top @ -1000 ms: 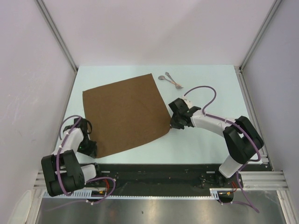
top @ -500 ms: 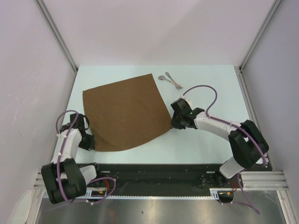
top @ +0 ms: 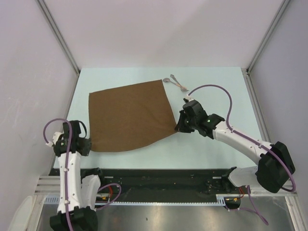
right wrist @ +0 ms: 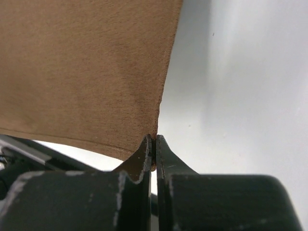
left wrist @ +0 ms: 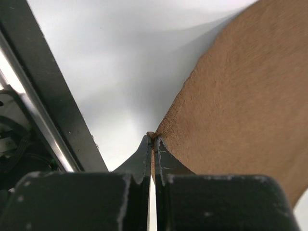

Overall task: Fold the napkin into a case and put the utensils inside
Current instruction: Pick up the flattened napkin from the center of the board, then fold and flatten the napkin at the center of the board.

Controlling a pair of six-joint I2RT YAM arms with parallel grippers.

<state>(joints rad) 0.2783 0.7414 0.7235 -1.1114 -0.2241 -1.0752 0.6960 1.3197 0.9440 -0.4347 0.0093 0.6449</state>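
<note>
We see a pale table (top: 216, 86) boxed in by plain white walls (top: 163, 29) on three sides. Grey metal posts (top: 57, 36) stand in the far corners, and the light is soft and even.

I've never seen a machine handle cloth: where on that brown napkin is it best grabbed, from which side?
By its two near corners, coming in from outside each. The napkin is thin, so only corners and edges can be pinched; the left tool and right tool are shut on them.
</note>
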